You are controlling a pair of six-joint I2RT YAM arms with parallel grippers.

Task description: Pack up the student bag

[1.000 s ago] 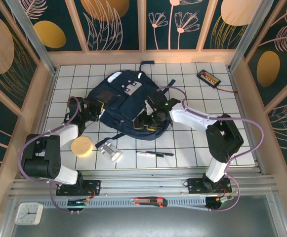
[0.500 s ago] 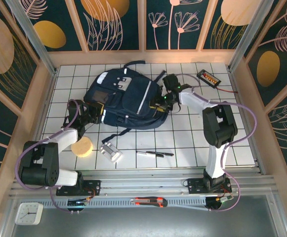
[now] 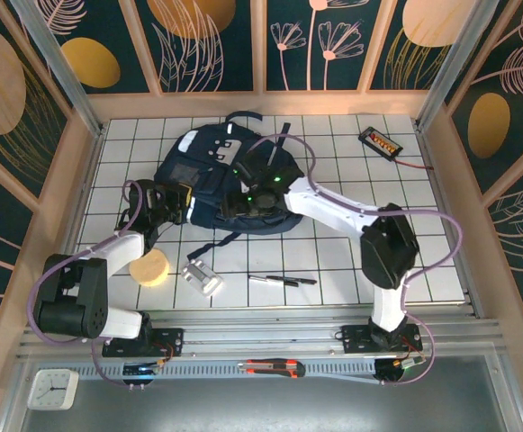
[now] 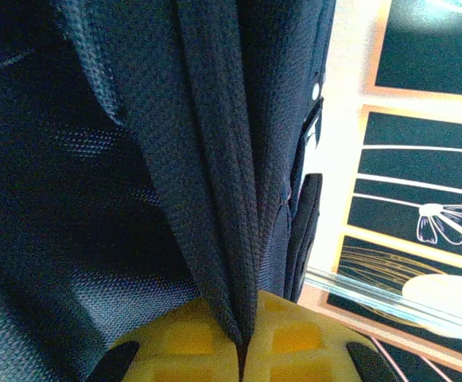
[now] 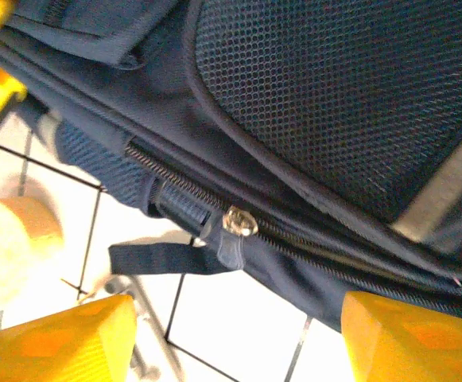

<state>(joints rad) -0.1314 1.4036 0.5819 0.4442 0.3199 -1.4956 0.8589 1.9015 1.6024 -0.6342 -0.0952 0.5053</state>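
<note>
The student bag (image 3: 211, 166) lies flat on the surface (image 3: 333, 261), toward its far edge and left of the middle. The left tool (image 4: 242, 354) is closed on a fold of the bag's navy fabric at its left side, with the cloth pinched between the yellow pads. The right tool (image 5: 234, 338) hangs over the bag's near rim, spread wide and holding nothing. The clear zipper pull (image 5: 232, 231) sits between its fingers but apart from them.

The step in hand looks like opening the main zip. To do it well, the right tool should lower until the pull lies squarely between the pads. It should then close on the tab alone, not on the dark strap (image 5: 155, 259) just beside it. It should draw along the line of the zipper teeth (image 5: 167, 179) rather than upward. The left tool's hold should brace the fabric against that pull, or the bag may slide with it.
</note>
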